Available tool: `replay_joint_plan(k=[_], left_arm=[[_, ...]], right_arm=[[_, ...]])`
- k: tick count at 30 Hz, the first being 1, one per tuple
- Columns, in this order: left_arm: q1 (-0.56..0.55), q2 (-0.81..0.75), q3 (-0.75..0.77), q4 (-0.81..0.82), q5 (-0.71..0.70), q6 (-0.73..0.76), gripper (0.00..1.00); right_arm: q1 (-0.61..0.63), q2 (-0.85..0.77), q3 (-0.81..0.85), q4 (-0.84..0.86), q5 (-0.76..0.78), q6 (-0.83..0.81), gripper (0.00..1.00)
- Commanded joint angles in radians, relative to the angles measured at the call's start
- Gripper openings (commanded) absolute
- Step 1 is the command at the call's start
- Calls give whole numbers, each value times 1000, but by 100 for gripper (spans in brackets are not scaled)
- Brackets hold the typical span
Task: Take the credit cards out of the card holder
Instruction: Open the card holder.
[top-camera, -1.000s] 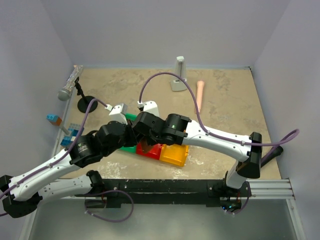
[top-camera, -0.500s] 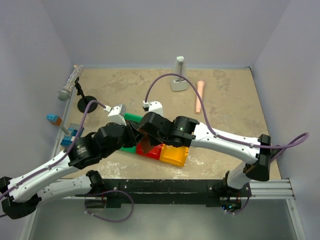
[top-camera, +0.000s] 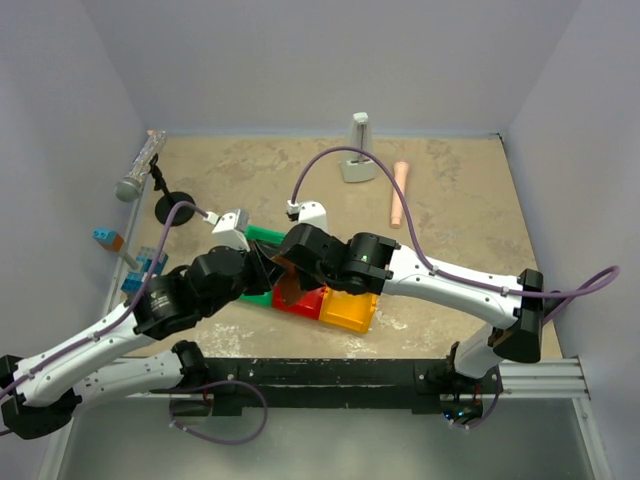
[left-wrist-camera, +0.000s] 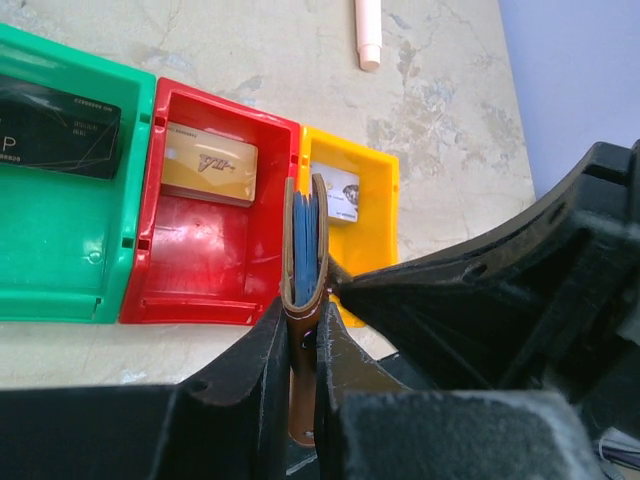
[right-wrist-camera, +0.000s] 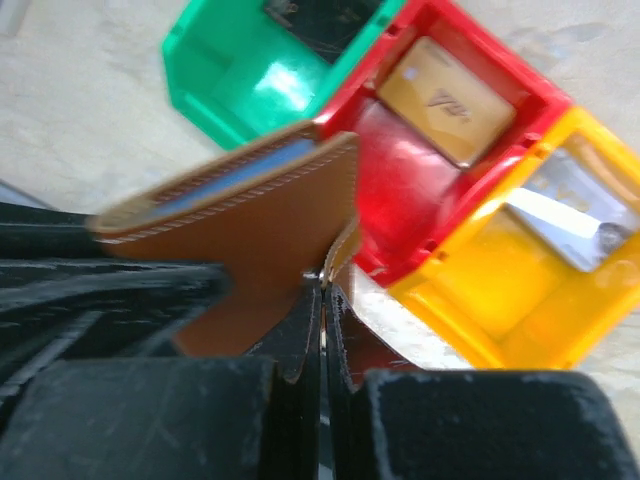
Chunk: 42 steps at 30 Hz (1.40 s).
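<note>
The card holder (left-wrist-camera: 305, 240) is brown with blue-grey inner panels and stands edge-on, folded, above the red bin (left-wrist-camera: 200, 250). My left gripper (left-wrist-camera: 303, 312) is shut on its lower part. My right gripper (right-wrist-camera: 323, 285) is shut on the small brown tab at the edge of the card holder (right-wrist-camera: 260, 205). In the top view both grippers meet at the card holder (top-camera: 288, 290) over the bins. A black card (left-wrist-camera: 55, 135) lies in the green bin (left-wrist-camera: 60, 260), a gold card (left-wrist-camera: 210, 160) in the red bin, and a silver card (left-wrist-camera: 340, 195) in the yellow bin (left-wrist-camera: 375, 175).
A microphone on a stand (top-camera: 140, 170) is at the back left. Blue blocks (top-camera: 140, 272) lie by the left wall. A white stand (top-camera: 358, 150) and a peach tube (top-camera: 399, 192) are at the back.
My right arm has shifted its elbow to the right and its wrist has settled against the card holder. My left gripper has kept hold of the card holder and barely moved.
</note>
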Motion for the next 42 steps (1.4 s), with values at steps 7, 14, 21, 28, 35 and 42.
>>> replay_joint_plan(k=[7, 14, 21, 28, 35, 42], left_arm=[[-5, -58, 24, 50, -54, -2, 0], [-4, -73, -3, 78, -47, 31, 0], [24, -141, -158, 326, 183, 246, 0], [94, -329, -423, 756, 454, 295, 0], [145, -331, -467, 901, 775, 318, 0], [168, -225, -442, 1023, 953, 269, 0]], right_arm=[[-51, -43, -50, -155, 119, -12, 0], [-51, -158, -100, -98, 84, -36, 23], [-50, -371, -210, 52, -56, -180, 55], [-50, -581, -419, 362, -424, -278, 56], [-51, -704, -538, 433, -496, -280, 47], [-50, -773, -586, 372, -370, -269, 39]])
